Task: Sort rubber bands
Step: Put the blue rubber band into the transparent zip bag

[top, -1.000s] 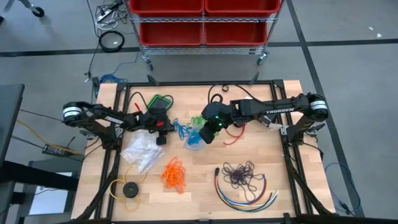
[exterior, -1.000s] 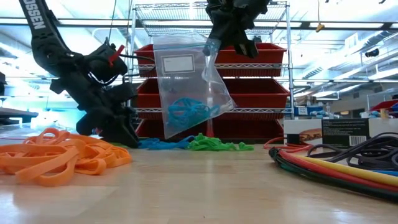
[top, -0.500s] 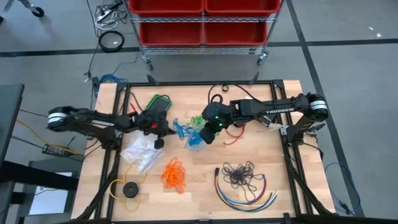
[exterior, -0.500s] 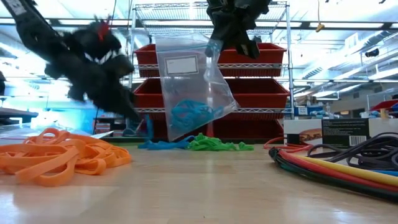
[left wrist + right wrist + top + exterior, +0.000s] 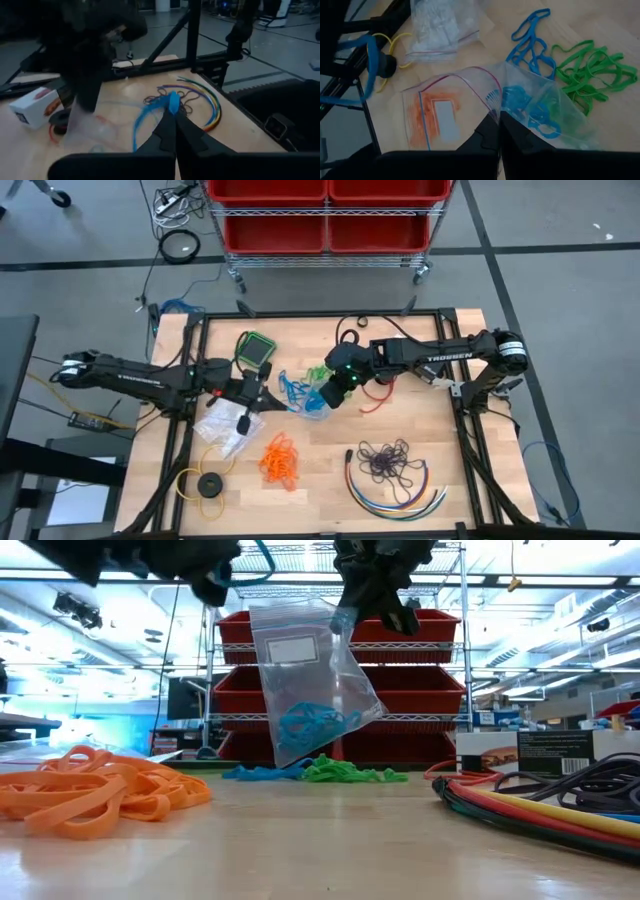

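Rubber bands lie in single-colour bunches on the pale wooden surface (image 5: 420,425) in the high view: thin blue rubber bands (image 5: 291,389) at the centre, green rubber bands (image 5: 315,372) just beside them at 2 o'clock, orange rubber bands (image 5: 279,458) at 7 o'clock from the centre, and dark purple rubber bands (image 5: 386,460) at 4 o'clock, inside a curve of long multicoloured cables (image 5: 398,498). The left gripper (image 5: 243,423) hangs over a heap of crumpled clear plastic bags (image 5: 225,423), at 9 o'clock from the blue bunch. The right gripper (image 5: 331,395) sits just at 3 o'clock from the blue bunch, pinching a clear zip-top plastic bag (image 5: 314,409).

In the low view, the bag (image 5: 308,690) hangs off the surface from the right gripper (image 5: 343,612), with blue bands in its bottom. Loose blue bands (image 5: 258,772) and green bands (image 5: 350,773) lie behind it, and orange bands (image 5: 95,802) are at 9 o'clock in the foreground.

In the left wrist view, the left gripper (image 5: 172,111) is closed on one stretched blue band (image 5: 151,114), held above the surface.

In the right wrist view, the right gripper (image 5: 499,116) is closed on the bag's open top edge (image 5: 487,92). Blue bands (image 5: 531,39) and green bands (image 5: 592,67) lie on the surface beyond it.
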`<action>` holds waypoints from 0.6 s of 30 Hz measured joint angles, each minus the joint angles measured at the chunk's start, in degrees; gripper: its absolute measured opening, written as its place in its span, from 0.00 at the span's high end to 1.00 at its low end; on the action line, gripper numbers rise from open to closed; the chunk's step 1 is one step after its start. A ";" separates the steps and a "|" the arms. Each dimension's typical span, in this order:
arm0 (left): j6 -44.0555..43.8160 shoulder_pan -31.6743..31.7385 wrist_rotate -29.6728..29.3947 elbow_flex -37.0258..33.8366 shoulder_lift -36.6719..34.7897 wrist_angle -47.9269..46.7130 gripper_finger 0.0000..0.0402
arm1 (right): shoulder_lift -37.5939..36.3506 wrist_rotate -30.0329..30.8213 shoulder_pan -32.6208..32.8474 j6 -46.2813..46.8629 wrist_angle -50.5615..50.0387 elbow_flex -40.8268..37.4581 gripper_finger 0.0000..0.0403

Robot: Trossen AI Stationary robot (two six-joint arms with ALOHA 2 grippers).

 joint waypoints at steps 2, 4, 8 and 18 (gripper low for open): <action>-0.05 -0.83 -0.84 1.40 1.68 0.01 1.00 | 0.00 0.02 0.00 0.00 0.12 0.00 1.00; -0.10 -1.70 -0.90 2.98 4.04 1.50 1.00 | 0.00 0.02 0.00 0.00 0.15 0.00 1.00; -0.22 -3.71 -0.73 6.04 10.03 5.15 1.00 | 0.00 0.09 -0.02 -0.02 0.33 -0.01 1.00; -2.25 -3.48 -9.17 13.66 21.29 1.07 1.00 | 0.00 0.11 0.05 -0.21 0.39 0.00 1.00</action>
